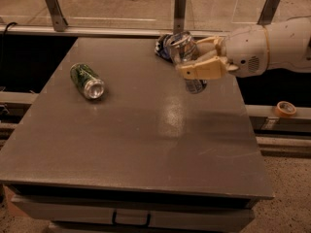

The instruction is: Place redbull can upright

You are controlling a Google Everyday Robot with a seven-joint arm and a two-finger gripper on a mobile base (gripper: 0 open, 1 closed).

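The redbull can (185, 52), slim and silver with a dented shiny body, is held nearly upright at the far right of the grey table (136, 130). I cannot tell if its base touches the tabletop. My gripper (194, 57) comes in from the right on a white arm and is shut on the can, one tan finger (201, 71) across its front and the other behind it.
A green can (87, 80) lies on its side at the table's left. A dark blue snack bag (163, 46) lies behind the redbull can near the far edge. A tape roll (285, 108) sits on the rail to the right. A drawer handle (131, 220) is below the front edge.
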